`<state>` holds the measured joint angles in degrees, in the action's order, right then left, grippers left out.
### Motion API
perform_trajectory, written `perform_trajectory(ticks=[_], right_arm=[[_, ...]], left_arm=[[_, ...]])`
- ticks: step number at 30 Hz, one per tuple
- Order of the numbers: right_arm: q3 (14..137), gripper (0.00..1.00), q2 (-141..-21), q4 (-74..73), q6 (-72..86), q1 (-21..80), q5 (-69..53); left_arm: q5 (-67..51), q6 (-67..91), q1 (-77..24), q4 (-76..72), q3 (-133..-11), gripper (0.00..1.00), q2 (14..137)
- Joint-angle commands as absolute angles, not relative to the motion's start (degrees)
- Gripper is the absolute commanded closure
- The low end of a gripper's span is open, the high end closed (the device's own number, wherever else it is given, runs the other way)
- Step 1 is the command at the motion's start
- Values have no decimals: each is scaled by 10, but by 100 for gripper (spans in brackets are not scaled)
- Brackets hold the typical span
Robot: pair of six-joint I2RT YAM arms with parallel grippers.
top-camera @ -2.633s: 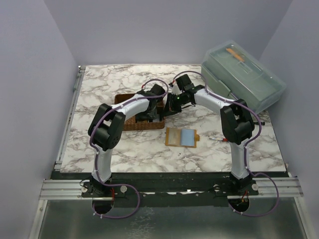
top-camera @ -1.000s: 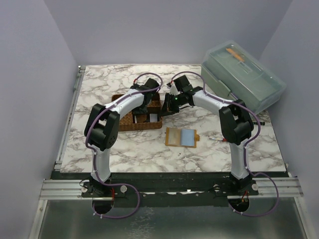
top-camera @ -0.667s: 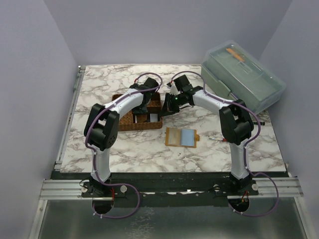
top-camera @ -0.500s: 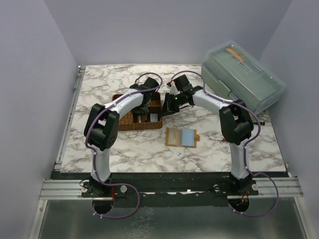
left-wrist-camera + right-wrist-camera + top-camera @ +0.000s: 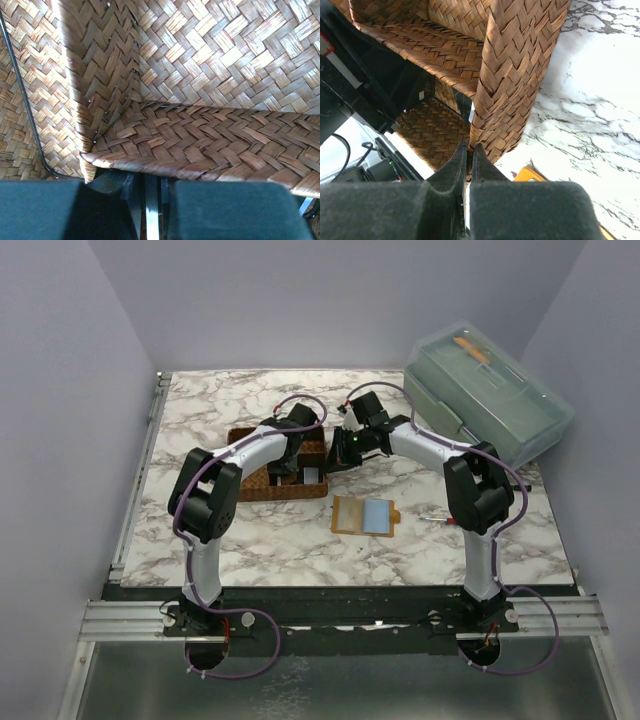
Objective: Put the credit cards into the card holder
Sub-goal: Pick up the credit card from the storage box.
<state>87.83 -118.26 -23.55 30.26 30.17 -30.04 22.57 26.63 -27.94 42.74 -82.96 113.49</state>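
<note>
- The marble table (image 5: 168, 546) carries everything.
- A grey-green lidded plastic box (image 5: 500, 405) sits at the far right corner, an orange tool (image 5: 470, 348) showing through its lid.
- The left arm reaches into the basket. The left gripper (image 5: 151, 181) points down at a woven divider. Its fingers stand close, with only a narrow gap, but the tips are hidden by the weave, so I cannot tell whether they hold anything.
- The right arm bends in from the right. The right gripper (image 5: 468, 150) has its jaws pressed fully together, with the basket's woven rim pinched between them. Its tips are at the top rim of the basket's right side.
- The brown woven basket (image 5: 258, 490) sits mid-table, split into compartments.
- The card holder (image 5: 345, 512) lies open and flat on the table, just near-right of the basket and apart from both grippers.
- A pale blue card (image 5: 376, 516) lies on the card holder's right half.
- A white-grey card (image 5: 312, 476) lies in the basket's near-right compartment, beside the left gripper.
</note>
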Motion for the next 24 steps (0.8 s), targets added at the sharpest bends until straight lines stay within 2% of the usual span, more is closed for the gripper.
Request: perform_trajectory(ticks=[1, 6, 10, 15, 19, 24], right_arm=[[852, 100, -1161, -273, 268, 288, -218], [926, 100, -1201, -345, 240, 288, -184], [955, 97, -1209, -367, 230, 288, -198], [945, 79, -1191, -334, 219, 288, -236], [953, 69, -1186, -332, 206, 288, -234], [974, 51, -1174, -354, 190, 288, -205]], left_arm=[[224, 241, -257, 425, -809, 89, 1118], [122, 220, -250, 426, -820, 100, 1082], [69, 202, -238, 414, -812, 100, 1065], [-23, 192, -205, 369, -794, 100, 1042], [-107, 180, -188, 361, -813, 100, 1036], [-173, 177, -168, 339, -817, 100, 1020]])
